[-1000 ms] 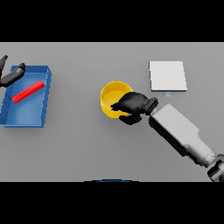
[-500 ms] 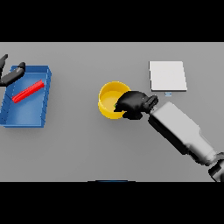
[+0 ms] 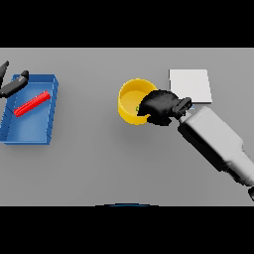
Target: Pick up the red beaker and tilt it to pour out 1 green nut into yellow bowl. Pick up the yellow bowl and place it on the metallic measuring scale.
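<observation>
No text, label, brand, number or sign can be read anywhere here: nothing legible shows on the things lying on the bench.

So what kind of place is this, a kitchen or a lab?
Probably a lab-style test bench: a plain grey table with a flat scale, a yellow bowl and a blue tray.

Tray far left, beaker inside; bowl centre; scale right of bowl.

yellow bowl, red beaker, blue tray, white scale, grey table
</observation>
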Available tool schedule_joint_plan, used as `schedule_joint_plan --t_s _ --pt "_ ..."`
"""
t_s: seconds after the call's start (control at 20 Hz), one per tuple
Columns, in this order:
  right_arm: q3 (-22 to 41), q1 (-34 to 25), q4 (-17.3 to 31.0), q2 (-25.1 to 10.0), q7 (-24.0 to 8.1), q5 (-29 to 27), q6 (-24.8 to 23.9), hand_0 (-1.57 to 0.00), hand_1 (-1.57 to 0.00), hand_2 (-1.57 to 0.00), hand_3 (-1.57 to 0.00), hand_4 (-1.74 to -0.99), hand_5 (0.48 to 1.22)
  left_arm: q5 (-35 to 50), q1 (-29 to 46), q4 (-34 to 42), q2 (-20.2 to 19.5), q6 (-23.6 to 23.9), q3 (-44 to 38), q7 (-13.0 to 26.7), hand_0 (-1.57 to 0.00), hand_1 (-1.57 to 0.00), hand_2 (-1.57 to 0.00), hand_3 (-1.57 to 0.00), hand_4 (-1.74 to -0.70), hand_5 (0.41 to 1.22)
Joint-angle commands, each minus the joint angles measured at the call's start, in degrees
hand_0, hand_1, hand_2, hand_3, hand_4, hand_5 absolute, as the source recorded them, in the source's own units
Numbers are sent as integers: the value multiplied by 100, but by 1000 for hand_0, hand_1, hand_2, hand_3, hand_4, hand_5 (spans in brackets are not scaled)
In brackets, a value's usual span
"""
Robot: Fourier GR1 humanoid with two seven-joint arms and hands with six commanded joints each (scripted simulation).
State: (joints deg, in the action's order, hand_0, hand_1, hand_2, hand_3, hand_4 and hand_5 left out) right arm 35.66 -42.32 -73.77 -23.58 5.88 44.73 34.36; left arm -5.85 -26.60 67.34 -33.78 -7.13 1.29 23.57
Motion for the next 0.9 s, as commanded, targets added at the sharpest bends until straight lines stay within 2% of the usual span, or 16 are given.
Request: schedule_joint_plan --t_s 0.0,0.15,0.2,0.3,0.45,0.55,0.85 --pt "-22 23 -53 -77 -44 20 -8 -1563 -1562 -1447 -1199 -1738 1219 38 19 -20 -16 -10 -42 -32 1 1 1 1 -788 702" --pt "-96 96 -197 -268 -71 0 -24 -1567 -1567 -1507 -1179 -1739 1219 53 -50 -33 8 -2 -47 -56 1 1 1 1 -799 704" --pt "-219 85 -183 -361 -63 -72 0 -1520 -1567 -1520 -1179 -1740 1219 71 -49 -42 -4 -13 -66 -67 1 1 1 1 -800 704" --pt "-319 64 -144 -478 -162 -63 -66 -1538 -1569 -1488 -1190 -1740 1220 98 -55 7 -11 -21 -77 51 1 1 1 1 -812 710" --pt "-526 -166 254 -707 97 1 -478 -1554 -1570 -1517 -1166 -1741 1220 178 -14 72 10 -12 -120 172 1 1 1 1 -831 728" --pt "-649 -245 445 -750 47 -22 -619 -1560 -1570 -1533 -1156 -1741 1221 154 26 168 34 11 -74 179 1 1 1 1 -837 737" --pt "-888 -527 1661 -860 317 109 -1304 -1568 -1571 -1553 -1154 -1741 1221 168 163 402 3 65 -79 418 1 1 1 1 -852 760"
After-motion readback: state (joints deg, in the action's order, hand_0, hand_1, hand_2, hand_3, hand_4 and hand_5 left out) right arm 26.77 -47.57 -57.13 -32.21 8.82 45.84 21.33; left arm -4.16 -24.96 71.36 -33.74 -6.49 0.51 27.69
